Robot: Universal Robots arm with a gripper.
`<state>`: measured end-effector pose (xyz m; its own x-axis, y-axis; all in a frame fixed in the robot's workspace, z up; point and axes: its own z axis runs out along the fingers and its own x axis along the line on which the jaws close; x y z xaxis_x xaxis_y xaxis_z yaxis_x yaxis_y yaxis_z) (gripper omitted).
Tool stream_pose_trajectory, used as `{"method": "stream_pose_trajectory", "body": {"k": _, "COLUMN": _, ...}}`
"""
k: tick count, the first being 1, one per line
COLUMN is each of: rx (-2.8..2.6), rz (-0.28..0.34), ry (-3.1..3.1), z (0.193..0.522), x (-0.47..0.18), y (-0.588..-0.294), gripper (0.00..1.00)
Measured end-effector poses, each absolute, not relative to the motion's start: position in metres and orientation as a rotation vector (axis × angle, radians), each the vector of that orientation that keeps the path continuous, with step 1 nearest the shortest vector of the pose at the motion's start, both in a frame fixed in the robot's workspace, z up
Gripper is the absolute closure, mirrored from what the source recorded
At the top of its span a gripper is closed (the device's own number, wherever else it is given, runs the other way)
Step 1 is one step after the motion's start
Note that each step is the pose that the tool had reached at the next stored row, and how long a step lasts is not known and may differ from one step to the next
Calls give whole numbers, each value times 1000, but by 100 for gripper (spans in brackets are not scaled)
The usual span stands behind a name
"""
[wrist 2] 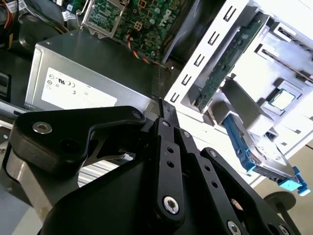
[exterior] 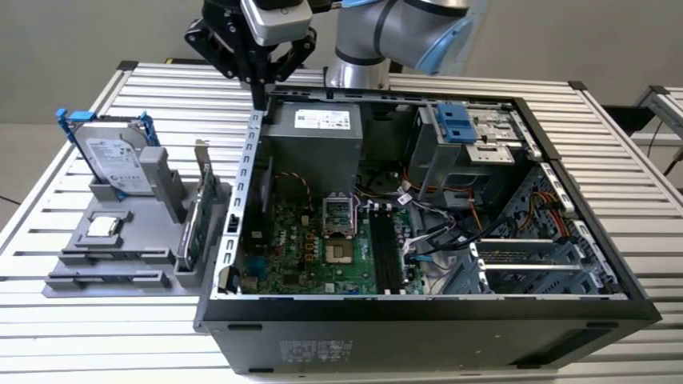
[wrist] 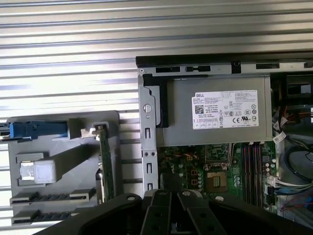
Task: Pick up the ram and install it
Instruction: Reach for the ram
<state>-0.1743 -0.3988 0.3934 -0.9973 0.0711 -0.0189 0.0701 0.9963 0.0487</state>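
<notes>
My gripper (exterior: 259,98) hangs over the back left corner of the open computer case (exterior: 427,308), above the case's side wall. Its black fingers (wrist 2: 161,107) are pressed together with nothing between them. On the exterior view's left stands a grey holder (exterior: 128,260). Two narrow dark strips (wrist: 33,198) stand edge-on in its front slots, and I cannot tell whether one of them is the ram. The black memory slots (exterior: 381,248) lie empty on the green motherboard (exterior: 309,244), beside the processor socket; they also show in the first wrist view (wrist: 249,166).
The holder carries a silver hard drive with blue rails (exterior: 112,156), a green expansion card (exterior: 197,216) standing on edge and a small square chip (exterior: 104,226). A grey power supply (exterior: 315,136) fills the case's back left. Cables (exterior: 437,236) run near the memory slots. The slatted metal table (exterior: 107,336) surrounds everything.
</notes>
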Motion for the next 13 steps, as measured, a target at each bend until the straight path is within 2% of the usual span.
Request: {"method": "stream_pose_trajectory", "body": {"k": 13, "rx": 111, "rz": 75, "ry": 3118, "z": 393, "x": -185, "y": -399, "gripper": 100}}
